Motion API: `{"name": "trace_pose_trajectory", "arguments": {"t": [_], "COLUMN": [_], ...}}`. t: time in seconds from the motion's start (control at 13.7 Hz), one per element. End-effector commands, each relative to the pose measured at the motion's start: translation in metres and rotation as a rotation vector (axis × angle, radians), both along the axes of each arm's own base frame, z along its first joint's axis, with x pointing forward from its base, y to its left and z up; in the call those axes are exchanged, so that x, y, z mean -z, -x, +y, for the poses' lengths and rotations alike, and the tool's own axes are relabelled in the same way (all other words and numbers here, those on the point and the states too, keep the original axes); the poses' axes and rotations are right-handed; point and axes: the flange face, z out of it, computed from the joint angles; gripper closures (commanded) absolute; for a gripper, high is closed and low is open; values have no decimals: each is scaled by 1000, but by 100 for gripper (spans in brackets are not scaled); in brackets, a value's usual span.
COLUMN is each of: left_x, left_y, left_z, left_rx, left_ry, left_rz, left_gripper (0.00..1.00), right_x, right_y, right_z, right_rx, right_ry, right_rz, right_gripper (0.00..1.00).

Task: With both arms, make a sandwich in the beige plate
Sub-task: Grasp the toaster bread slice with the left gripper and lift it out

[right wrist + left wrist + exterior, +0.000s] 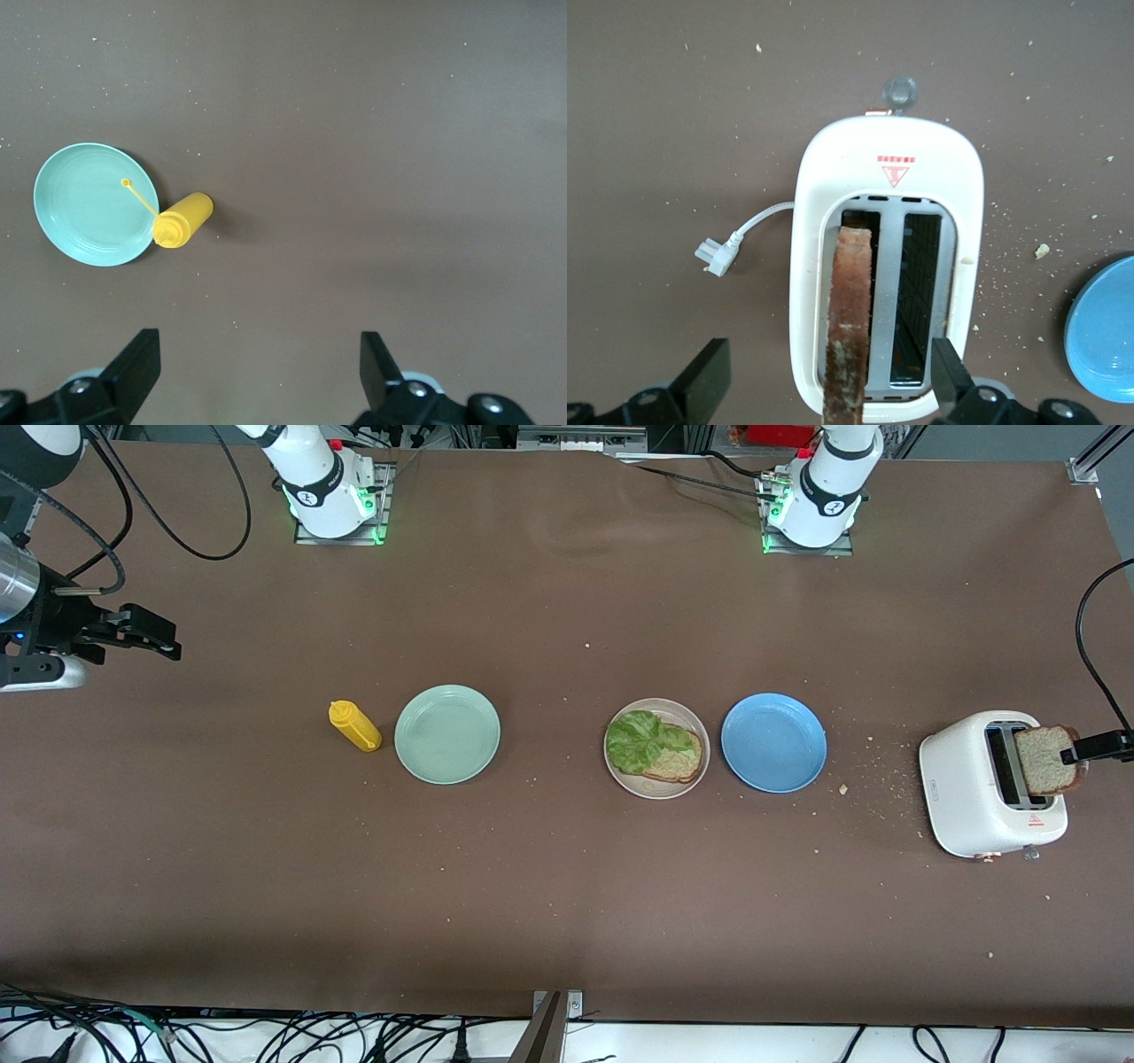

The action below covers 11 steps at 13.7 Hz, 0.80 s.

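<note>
The beige plate [651, 793] sits mid-table with one bread slice [680, 760] lying on it and a green lettuce leaf [636, 740] over part of that slice. A second bread slice [1047, 760] [850, 310] stands upright out of a slot of the white toaster [966, 779] [966, 204] at the left arm's end. My left gripper [1072, 753] [828, 363] hangs open over the toaster, its fingers wide on either side of the slice without touching it. My right gripper [164, 638] [259, 354] is open and holds nothing, waiting above bare table at the right arm's end.
A blue plate [773, 742] [1107, 332] lies between the beige plate and the toaster. A mint-green plate [447, 734] [89, 205] and a yellow squeeze bottle [354, 726] [182, 221] lie toward the right arm's end. The toaster's plug [718, 257] and crumbs lie around it.
</note>
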Motion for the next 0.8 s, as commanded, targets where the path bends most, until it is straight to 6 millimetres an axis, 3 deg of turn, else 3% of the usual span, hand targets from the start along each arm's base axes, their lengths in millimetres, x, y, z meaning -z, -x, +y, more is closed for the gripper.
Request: {"name": "trace_pose_trajectory", "arguments": {"t": [0.0, 0.07, 0.15, 0.22, 0.29, 0.73], "left_x": [23, 32, 35, 36, 34, 4], "left_y": [0, 0, 1, 2, 2, 4], "left_z": [2, 3, 4, 4, 4, 2], "left_rx": [15, 14, 14, 12, 9, 7], "left_ry": [32, 35, 39, 43, 41, 33], "left_rz": [24, 36, 43, 51, 49, 31], "left_gripper": [14, 25, 56, 93, 100, 100], "right_x": [-7, -8, -8, -8, -7, -8], "right_y": [-1, -1, -2, -2, -2, -3], "right_z": [-7, -8, -8, -8, -8, -7], "right_rx": [-13, -11, -12, -14, -23, 0], "right_ry": [11, 13, 23, 26, 27, 21], "right_rz": [-13, -14, -16, -16, -16, -27], "right_gripper": [0, 0, 0, 0, 0, 0]}}
